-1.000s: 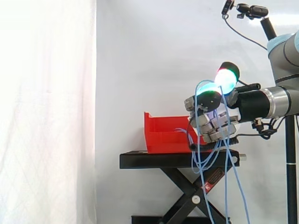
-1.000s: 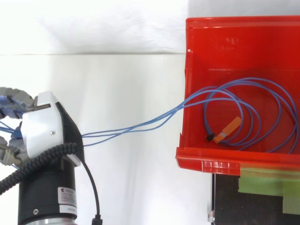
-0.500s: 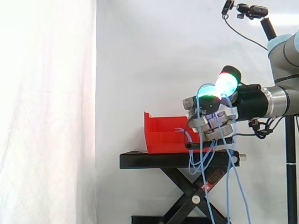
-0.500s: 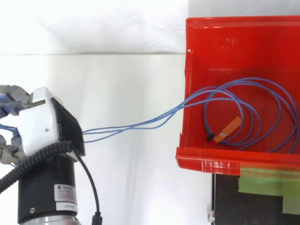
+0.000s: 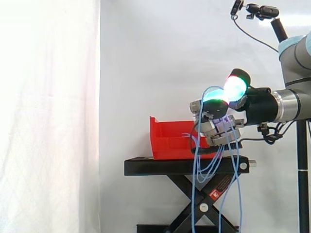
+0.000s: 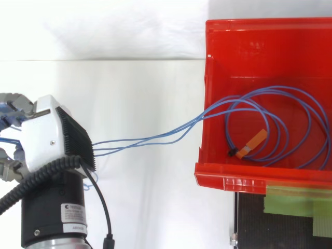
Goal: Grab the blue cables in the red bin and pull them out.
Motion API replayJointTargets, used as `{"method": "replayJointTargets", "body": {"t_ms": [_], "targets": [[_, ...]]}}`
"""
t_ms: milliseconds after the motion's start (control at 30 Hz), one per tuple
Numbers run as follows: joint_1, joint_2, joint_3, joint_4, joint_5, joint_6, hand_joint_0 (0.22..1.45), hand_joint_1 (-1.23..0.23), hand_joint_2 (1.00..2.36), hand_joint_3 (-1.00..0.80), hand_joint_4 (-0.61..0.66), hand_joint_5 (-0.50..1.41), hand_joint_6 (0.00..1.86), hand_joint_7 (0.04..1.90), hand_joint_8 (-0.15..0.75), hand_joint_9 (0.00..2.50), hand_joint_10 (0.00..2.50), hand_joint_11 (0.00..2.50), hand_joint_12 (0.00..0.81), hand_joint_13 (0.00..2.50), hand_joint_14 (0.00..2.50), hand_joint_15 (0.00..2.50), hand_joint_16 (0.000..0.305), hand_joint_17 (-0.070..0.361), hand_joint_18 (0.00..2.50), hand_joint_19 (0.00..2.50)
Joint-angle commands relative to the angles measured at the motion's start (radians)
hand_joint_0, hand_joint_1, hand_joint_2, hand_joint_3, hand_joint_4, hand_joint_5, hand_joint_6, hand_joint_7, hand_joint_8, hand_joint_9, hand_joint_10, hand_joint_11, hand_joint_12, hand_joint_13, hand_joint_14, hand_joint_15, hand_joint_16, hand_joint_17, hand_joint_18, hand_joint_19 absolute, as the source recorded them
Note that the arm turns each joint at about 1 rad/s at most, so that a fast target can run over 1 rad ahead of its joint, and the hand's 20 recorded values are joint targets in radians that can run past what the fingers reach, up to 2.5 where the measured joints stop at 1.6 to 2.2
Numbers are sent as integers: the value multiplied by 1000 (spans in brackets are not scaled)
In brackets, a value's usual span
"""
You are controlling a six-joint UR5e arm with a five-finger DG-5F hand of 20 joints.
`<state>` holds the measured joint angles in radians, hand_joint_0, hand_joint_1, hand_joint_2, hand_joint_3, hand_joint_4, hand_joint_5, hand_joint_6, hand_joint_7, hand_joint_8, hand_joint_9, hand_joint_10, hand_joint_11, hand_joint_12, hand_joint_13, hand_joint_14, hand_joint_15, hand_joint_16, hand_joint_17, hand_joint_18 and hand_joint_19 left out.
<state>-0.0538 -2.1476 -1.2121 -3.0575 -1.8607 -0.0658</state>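
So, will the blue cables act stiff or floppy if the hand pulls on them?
Probably floppy: in the side view the blue cables hang in slack loops below the hand. Likely light, as thin strands. The orange tag in the red bin might catch on its wall.

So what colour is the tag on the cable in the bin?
Orange tag, clearest in top view.

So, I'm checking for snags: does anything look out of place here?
Nothing looks damaged. The blue cables are only partly out: strands run from the hand over the red bin's wall, while loops and an orange tag lie inside.
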Motion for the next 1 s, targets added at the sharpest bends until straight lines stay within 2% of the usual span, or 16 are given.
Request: {"method": "replayJointTargets", "body": {"t_ms": [0,300,467,967], "targets": [[-1,0,0,-1,0,1,859,-957,1000,-1000,75,685,797,592,260,1139,29,900,284,1319,1827,1240,36,80,1465,1894],[-3,0,-1,-7,-11,-1,798,-853,1000,-1000,56,727,718,621,264,1150,27,905,284,1326,1783,1264,37,83,1464,1873],[-3,0,-1,-4,-12,-5,780,-824,1000,-1000,64,751,551,682,264,1152,26,893,285,1336,1720,1278,39,88,1459,1850],[-3,0,-1,-7,-18,-15,768,-812,1000,-1000,65,760,512,699,268,1150,26,891,289,1342,1680,1278,40,89,1454,1834]]}}
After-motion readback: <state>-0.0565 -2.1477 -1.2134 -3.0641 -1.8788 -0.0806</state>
